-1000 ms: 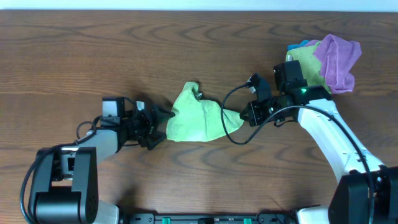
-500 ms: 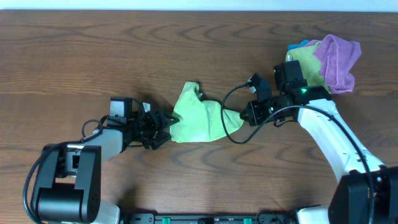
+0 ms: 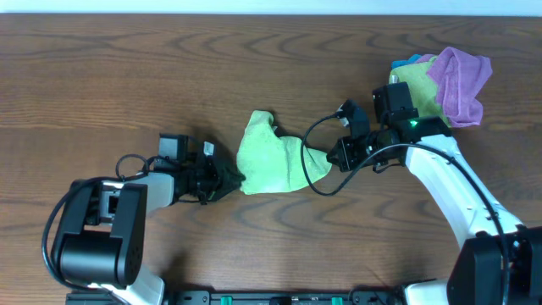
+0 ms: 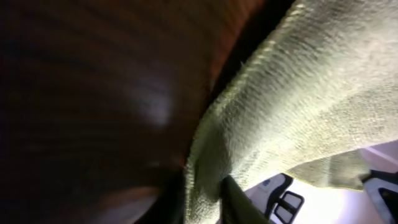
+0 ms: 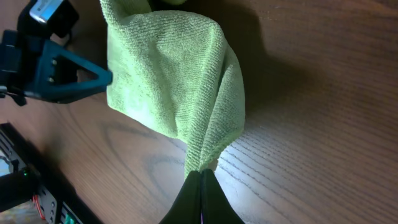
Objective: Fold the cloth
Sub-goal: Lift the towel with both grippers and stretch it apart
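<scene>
**Step in hand:** I am taking hold for the first fold. The green cloth (image 3: pixel 275 157) is lying crumpled on the tabletop (image 3: pixel 127 76), well to the left of the spare pile (image 3: pixel 445 76) and a little nearer my base. I am judging that no fold is made yet.

**Right jaws:** these are sitting between the pile and the cloth. They are closed to a thin line and pinching the cloth's pile-side corner. The right wrist view is showing that corner drawn to a point where the tips meet.

**Left jaws:** these are lying on the far side of the cloth from the pile, low over the tabletop, with the tips touching the cloth's lower edge. The left wrist view is giving only a blurred hem close against the lens. These jaws are narrow, but I cannot tell whether they are gripping.

**Next move, as I am judging it:**
- I am expecting to secure the left hold on that hem.
- Both arms would then be lifting and drawing apart to spread the cloth flat, before one edge goes over the other.
- This is calling for matched height on both sides and a firm pinch. The fabric is looking limp and is likely to sag between the two holds.

**Count:**
- Green cloth being worked: one.
- Cloths showing in the pile: three, namely purple (image 3: pixel 461 76), olive (image 3: pixel 417 85) and a blue sliver (image 3: pixel 413 59). More may be hiding beneath.
- Arms: two, each carrying one pair of jaws.
</scene>
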Available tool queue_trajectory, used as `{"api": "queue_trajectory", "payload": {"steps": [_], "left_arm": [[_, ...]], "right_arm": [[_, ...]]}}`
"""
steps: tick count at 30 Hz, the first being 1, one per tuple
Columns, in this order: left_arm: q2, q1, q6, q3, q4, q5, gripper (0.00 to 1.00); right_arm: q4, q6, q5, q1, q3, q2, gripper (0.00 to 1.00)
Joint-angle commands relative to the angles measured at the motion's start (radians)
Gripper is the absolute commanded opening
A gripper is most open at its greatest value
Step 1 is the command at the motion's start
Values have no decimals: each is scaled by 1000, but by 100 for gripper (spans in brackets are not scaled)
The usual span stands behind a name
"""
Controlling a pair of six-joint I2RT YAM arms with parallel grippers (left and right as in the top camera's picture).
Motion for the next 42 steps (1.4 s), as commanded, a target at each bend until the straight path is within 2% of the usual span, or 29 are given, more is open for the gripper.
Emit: {"api": "queue_trajectory", "payload": {"steps": [1, 2, 7, 12, 21, 28, 37, 42], "left_arm": [[43, -15, 58, -29, -6, -105, 10], [43, -18, 59, -29, -4, -106, 6], [43, -21, 77, -28, 58, -82, 6], [42, -18, 59, 13, 175, 7, 6], [41, -18, 3, 306, 166, 81, 6], [41, -9, 1, 489, 132, 81, 6], [36, 43, 5, 620, 71, 89, 6], [37, 80, 17, 666, 61, 59, 6]], "right_arm": [[-1, 15, -5, 5, -2, -6, 1], [-1, 15, -5, 5, -2, -6, 1], [-1, 15, -5, 5, -2, -6, 1], [9, 14, -5, 5, -2, -11, 1], [131, 65, 4, 4, 0, -102, 1], [179, 85, 109, -9, 10, -170, 1], [282, 134, 107, -56, 23, -181, 1], [425, 183, 150, -75, 25, -166, 1]]}}
